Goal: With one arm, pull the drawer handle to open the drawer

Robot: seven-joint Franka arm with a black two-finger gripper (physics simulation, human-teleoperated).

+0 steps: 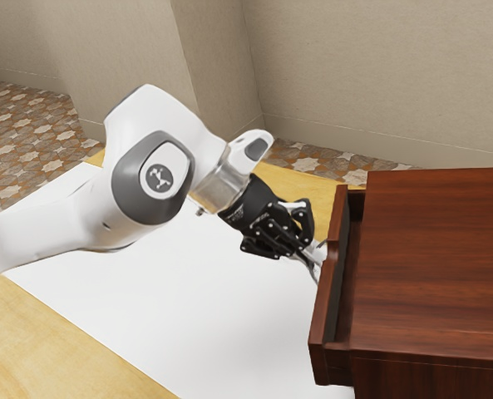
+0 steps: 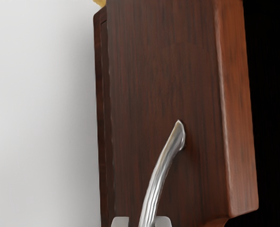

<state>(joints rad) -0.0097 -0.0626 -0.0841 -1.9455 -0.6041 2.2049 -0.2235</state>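
Beige walls and a patterned floor surround a wooden table [image 1: 46, 349] covered by a white mat [image 1: 188, 307]. In the exterior view, a dark wood cabinet [image 1: 437, 249] stands at the right, its drawer [image 1: 329, 283] pulled slightly out. The black gripper [image 1: 303, 245] sits at the silver handle [image 1: 315, 259]; whether it is pinching it cannot be told. In the wrist view, the handle curves off the drawer front [image 2: 177, 71] toward the hand.

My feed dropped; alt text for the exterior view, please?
The black gripper is at the silver handle on the drawer front, which stands slightly out from the dark wooden cabinet. The white arm reaches in from the exterior view's left over a white tabletop.
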